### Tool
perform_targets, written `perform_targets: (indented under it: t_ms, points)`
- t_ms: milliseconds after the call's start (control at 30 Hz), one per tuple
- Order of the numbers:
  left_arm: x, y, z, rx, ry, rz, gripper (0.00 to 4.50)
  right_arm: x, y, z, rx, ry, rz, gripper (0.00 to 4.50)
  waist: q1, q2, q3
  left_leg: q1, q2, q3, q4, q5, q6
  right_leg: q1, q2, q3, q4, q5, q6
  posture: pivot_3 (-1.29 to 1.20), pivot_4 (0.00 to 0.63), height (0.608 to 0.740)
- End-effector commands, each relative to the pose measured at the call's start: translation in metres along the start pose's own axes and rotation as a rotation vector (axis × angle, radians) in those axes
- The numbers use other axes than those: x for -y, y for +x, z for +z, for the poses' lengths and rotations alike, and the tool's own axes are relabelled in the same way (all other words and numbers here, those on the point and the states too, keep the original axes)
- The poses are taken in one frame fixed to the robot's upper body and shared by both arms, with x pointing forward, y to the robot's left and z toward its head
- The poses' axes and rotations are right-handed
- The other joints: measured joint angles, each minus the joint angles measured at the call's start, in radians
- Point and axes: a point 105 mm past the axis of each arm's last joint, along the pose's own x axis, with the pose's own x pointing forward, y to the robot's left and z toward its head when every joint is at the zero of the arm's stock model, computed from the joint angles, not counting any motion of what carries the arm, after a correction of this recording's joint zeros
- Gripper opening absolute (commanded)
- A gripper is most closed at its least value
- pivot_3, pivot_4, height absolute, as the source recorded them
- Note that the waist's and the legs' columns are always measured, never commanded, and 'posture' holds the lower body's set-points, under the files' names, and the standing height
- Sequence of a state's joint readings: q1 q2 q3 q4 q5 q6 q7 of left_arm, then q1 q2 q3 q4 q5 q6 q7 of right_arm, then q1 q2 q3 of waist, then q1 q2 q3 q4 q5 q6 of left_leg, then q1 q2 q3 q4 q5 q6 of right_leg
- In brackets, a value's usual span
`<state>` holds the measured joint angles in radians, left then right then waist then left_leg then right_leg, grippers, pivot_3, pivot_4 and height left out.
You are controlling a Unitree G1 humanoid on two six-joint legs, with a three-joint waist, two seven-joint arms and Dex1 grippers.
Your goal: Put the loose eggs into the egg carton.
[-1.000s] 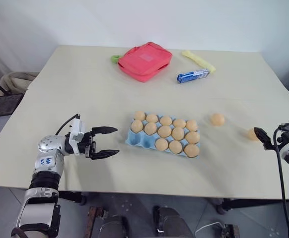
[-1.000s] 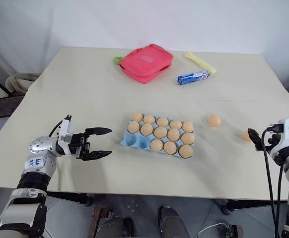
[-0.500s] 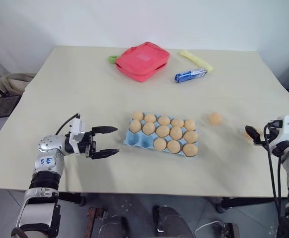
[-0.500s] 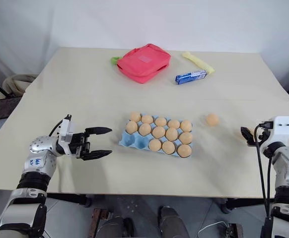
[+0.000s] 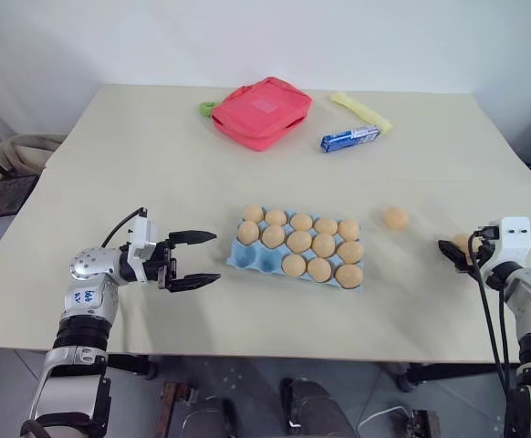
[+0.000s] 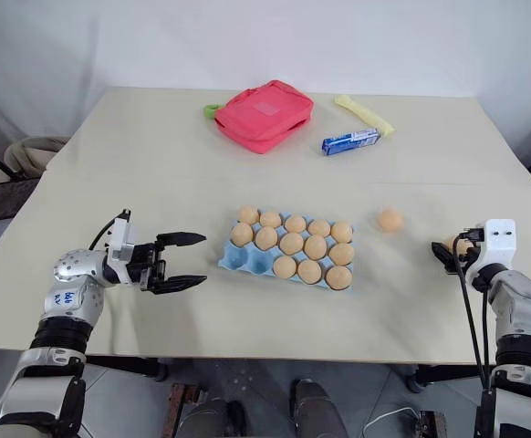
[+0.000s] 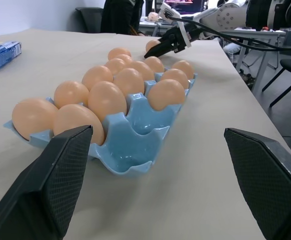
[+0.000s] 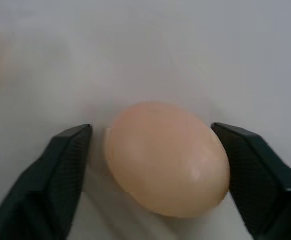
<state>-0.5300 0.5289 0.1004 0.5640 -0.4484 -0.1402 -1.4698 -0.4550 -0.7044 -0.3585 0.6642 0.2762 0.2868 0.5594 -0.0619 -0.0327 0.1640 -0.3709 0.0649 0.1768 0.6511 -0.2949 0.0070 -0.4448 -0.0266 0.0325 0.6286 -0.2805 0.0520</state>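
- Straddling a smooth tan-orange loose egg point(image 8: 168, 157) near the table's right edge, your right gripper point(image 8: 155, 165) has one black finger point(image 8: 60, 175) on each side of it; one finger sits at the shell, the other shows a thin gap, so you cannot yet call it a firm pinch.
- Your left gripper point(image 5: 194, 259) hangs level just left of the carton, its two black fingers spread apart with nothing between them.
- You will find the flat light blue glossy egg carton point(image 5: 256, 261) mid-table, most cups filled with tan-orange eggs and a few cups at its near left corner bare.
- A second loose tan-orange egg point(image 5: 395, 217) lies on the pale beige table point(image 5: 138, 164) between the carton and your right gripper, apart from both.
- Far across the table you have a red fabric pouch point(image 5: 261, 111), a small blue wrapped packet point(image 5: 350, 139) and a pale yellow packet point(image 5: 361, 109).
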Motion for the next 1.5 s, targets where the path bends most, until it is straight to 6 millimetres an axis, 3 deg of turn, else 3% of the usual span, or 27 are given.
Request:
perform_targets:
  t_ms: [33,67,300,400,533,700,867,1033,1300,1500]
  points:
    - [0.000,-0.003,0.005,0.006,0.029,0.010,4.50,0.006,-0.006,0.023,0.055,-0.043,-0.010,2.52,0.000,0.000,0.000,0.000,0.000,0.000,0.000,0.000,0.000,0.000,0.000,0.000,0.000,0.000,0.000,0.00,0.150,0.740]
    - [0.000,-0.003,0.005,0.007,0.030,0.011,4.50,0.004,-0.007,0.028,0.072,-0.047,-0.005,2.27,0.000,0.000,0.000,0.000,0.000,0.000,0.000,0.000,0.000,0.000,0.000,0.000,0.000,0.000,0.000,0.00,0.150,0.740]
    - [0.000,-0.002,0.005,0.007,0.029,0.007,4.50,-0.008,-0.014,0.049,0.128,-0.087,0.023,2.27,0.002,0.001,0.000,0.000,0.000,0.000,0.000,0.000,0.000,0.000,0.000,0.000,0.000,0.000,0.000,0.00,0.150,0.740]
    - [0.000,-0.002,0.005,0.007,0.029,0.006,4.50,-0.023,-0.018,0.069,0.179,-0.109,0.055,2.27,0.002,0.002,0.001,0.000,0.000,0.000,0.000,0.000,0.000,0.000,0.000,0.000,0.000,0.000,0.000,0.00,0.150,0.740]
    - [0.000,-0.003,0.005,0.004,0.028,0.001,4.50,-0.087,-0.031,0.110,0.293,-0.191,0.220,2.27,-0.002,0.002,0.001,0.000,0.000,0.000,0.000,0.000,0.000,0.000,0.000,0.000,0.001,0.000,0.000,0.00,0.150,0.740]
    - [0.000,-0.006,0.005,-0.003,0.027,-0.004,4.50,-0.173,-0.046,0.121,0.321,-0.225,0.458,2.27,0.001,0.002,0.001,0.000,0.002,-0.002,-0.001,-0.001,0.000,0.000,0.001,-0.002,0.002,-0.001,-0.001,0.00,0.150,0.740]
    - [-0.001,-0.006,0.006,-0.006,0.029,-0.008,4.50,-0.251,-0.061,0.112,0.280,-0.234,0.689,2.27,0.004,0.002,0.001,-0.001,0.001,-0.002,-0.001,-0.001,0.002,-0.001,0.000,-0.002,0.001,-0.001,-0.001,0.00,0.150,0.740]
    - [-0.002,-0.005,0.006,-0.009,0.031,-0.009,4.50,-0.296,-0.068,0.084,0.193,-0.280,0.838,2.27,0.008,0.001,0.000,-0.004,0.001,-0.002,-0.001,-0.001,0.002,-0.002,0.000,-0.003,-0.001,-0.001,-0.002,0.00,0.150,0.740]
    - [-0.002,-0.007,0.008,-0.012,0.037,0.002,4.50,-0.329,-0.069,0.064,0.135,-0.305,0.917,2.27,0.006,0.001,0.000,-0.005,0.000,-0.002,0.000,-0.002,0.002,-0.003,0.000,-0.003,-0.002,-0.001,-0.001,0.00,0.150,0.740]
    - [-0.001,-0.008,0.007,-0.011,0.037,0.010,4.50,-0.335,-0.065,0.055,0.114,-0.320,0.920,2.27,0.005,0.001,0.000,-0.005,0.001,-0.002,0.000,-0.001,0.002,-0.003,0.000,-0.004,-0.001,-0.001,-0.002,0.00,0.150,0.740]
